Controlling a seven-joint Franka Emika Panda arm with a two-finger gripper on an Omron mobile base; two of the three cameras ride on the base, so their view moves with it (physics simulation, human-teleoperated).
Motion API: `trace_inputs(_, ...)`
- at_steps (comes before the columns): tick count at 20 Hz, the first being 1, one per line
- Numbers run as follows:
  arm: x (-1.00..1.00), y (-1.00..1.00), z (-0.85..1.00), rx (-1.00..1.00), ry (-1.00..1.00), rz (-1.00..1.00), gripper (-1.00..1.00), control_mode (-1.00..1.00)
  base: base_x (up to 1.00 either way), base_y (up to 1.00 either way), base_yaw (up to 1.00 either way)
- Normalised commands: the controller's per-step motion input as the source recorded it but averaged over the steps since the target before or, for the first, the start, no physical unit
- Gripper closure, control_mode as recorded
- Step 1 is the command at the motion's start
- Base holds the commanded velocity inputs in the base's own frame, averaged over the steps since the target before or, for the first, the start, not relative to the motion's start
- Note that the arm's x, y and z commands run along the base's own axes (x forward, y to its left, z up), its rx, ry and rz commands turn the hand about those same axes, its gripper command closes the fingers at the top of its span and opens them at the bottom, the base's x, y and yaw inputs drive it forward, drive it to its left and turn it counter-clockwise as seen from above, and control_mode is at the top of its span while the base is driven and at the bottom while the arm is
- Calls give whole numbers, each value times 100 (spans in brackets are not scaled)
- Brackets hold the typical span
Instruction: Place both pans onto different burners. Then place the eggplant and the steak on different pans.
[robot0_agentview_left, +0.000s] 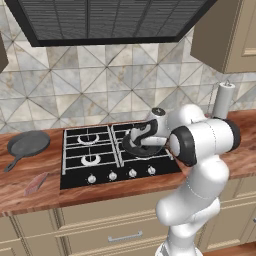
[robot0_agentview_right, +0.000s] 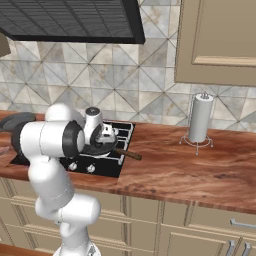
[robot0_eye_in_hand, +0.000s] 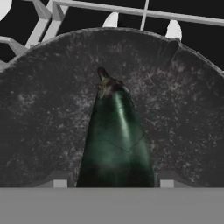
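Inside the dark, long-handled round pan (robot0_eye_in_hand: 183, 113) on the cooktop, the dark-green elongated eggplant (robot0_eye_in_hand: 116, 135) is bracketed by the gripper (robot0_eye_in_hand: 113, 183); grip state cannot be told. Release should be completed before lifting straight up.

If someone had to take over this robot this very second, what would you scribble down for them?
Gripper: low over the dark speckled pan, astride the dark eggplant; grip or release cannot be told.
Dark pan: on a right-hand burner of the black cooktop, long handle pointing out over the counter.
Matte grey pan: on the wooden counter, left of the cooktop.
Reddish steak: on the counter near the front edge.
Done: one pan on a burner, eggplant in it.
Left: grey pan onto another burner, then steak into it.
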Motion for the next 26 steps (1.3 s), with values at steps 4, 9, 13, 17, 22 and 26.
trace_inputs(4, -43, 10, 24, 0, -1, 0, -100, -100, 0, 0, 0)
trace_inputs(9, -39, 1, 71, 0, -5, 0, -100, -100, 0, 0, 0)
trace_inputs(13, -50, 0, 82, 1, -7, 0, -100, -100, 0, 0, 0)
trace_inputs(17, -66, 2, 73, 4, -6, 0, -100, -100, 0, 0, 0)
trace_inputs(22, -76, 10, 58, 4, -3, 0, -100, -100, 0, 0, 0)
trace_inputs(26, -88, 25, 28, 0, 0, 1, -100, -100, 0, 0, 0)
